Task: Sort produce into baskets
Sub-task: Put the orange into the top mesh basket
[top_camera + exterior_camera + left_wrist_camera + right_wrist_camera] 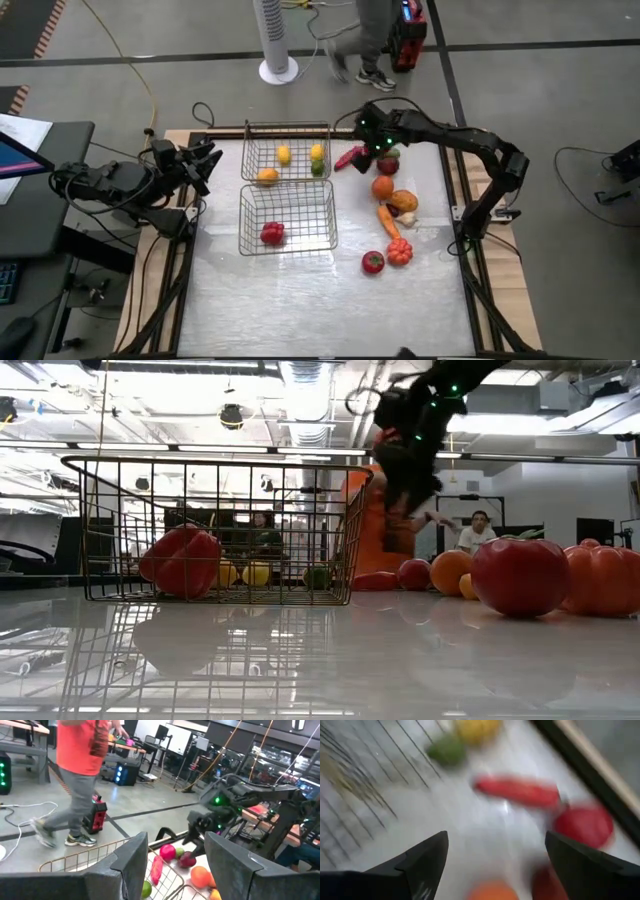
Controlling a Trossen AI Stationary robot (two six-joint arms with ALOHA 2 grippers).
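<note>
Tabletop (300, 300) holds glossy red, orange produce (384, 187) beside baskets (287, 218)

A: High view straight down over whole table (330, 300). Low view level at tabletop, close.
B: Wrist views look past own fingers. All share the baskets (287, 215).
</note>
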